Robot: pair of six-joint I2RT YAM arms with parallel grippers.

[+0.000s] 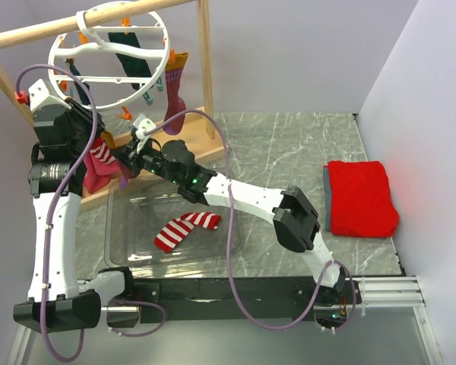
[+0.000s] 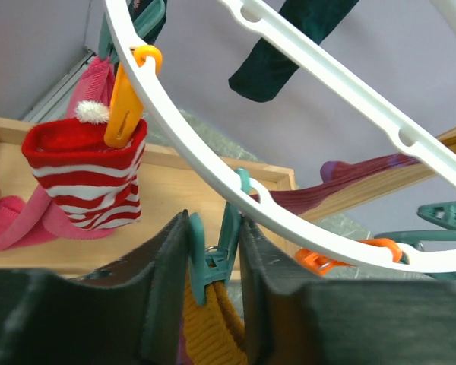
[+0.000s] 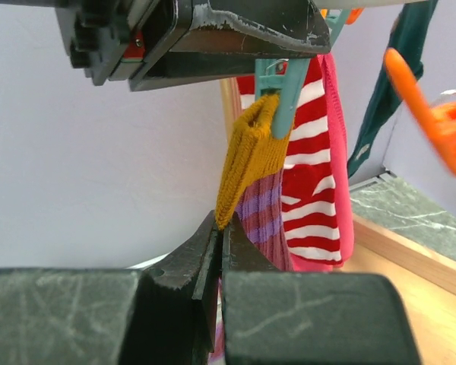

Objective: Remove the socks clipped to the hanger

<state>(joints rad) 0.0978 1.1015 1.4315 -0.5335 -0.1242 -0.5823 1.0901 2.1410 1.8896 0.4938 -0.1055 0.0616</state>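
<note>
The hanger (image 1: 52,55), a white ring, hangs from the wooden rail at the back left. My left gripper (image 2: 214,222) is shut on a teal clip (image 2: 226,242) under the ring (image 2: 304,220); that clip grips the orange cuff (image 2: 209,327) of a purple-maroon sock. My right gripper (image 3: 219,220) is shut on the lower corner of that cuff (image 3: 247,152), just below the clip (image 3: 285,99). A red-and-white striped sock (image 2: 87,175) hangs from an orange clip (image 2: 125,95), with a pink sock (image 2: 23,220) beside it. A dark teal sock (image 2: 270,68) and another maroon sock (image 1: 175,91) hang further round the ring.
A clear plastic bin (image 1: 121,228) in front of the rail's wooden base (image 1: 205,152) holds a striped sock (image 1: 186,228). A folded red cloth (image 1: 361,198) lies at the right. An upright post (image 1: 205,68) of the frame stands on either side of the grippers.
</note>
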